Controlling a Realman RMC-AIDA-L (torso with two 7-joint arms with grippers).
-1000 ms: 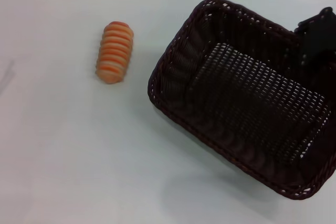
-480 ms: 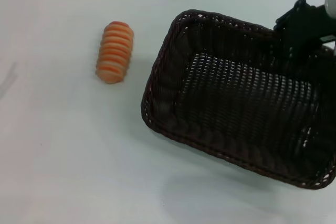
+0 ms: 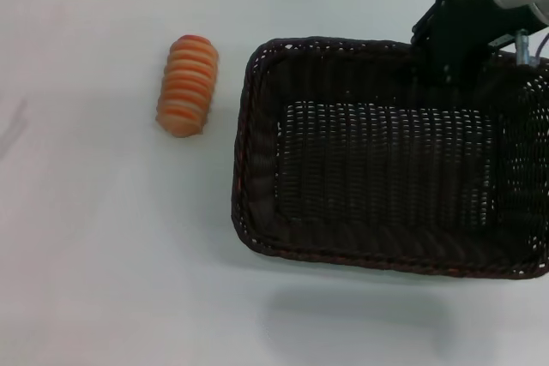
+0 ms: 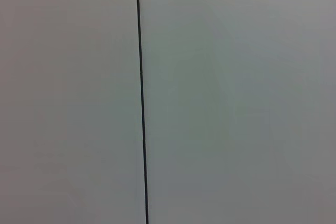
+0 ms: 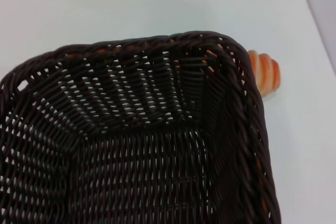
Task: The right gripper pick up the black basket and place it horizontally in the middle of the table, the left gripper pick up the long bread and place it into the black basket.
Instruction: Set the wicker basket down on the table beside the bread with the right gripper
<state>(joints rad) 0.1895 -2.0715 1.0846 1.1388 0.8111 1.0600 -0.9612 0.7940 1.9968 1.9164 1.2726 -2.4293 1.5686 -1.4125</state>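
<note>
Woven dark-brown wicker, the black basket (image 3: 386,177) takes up the right half of the head view, long sides running left-right, opening up. Its shadow falls on the table (image 3: 111,263) just below the near rim, w/ a strip of white between them, so it looks lifted rather than resting, tho contact can't be confirmed. Right gripper (image 3: 455,40) sits at the basket's far rim toward the right end, black body against the braid; it's clenched on the rim. Long bread (image 3: 187,85) lies on the table left of the basket, near but apart, long axis running roughly near-to-far. Right wrist view shows a basket corner & inner weave w/ the bread's end (image 5: 264,73) peeking past the rim. Left gripper isn't visible; left wrist view shows only a pale surface w/ a thin dark line (image 4: 140,98).
</note>
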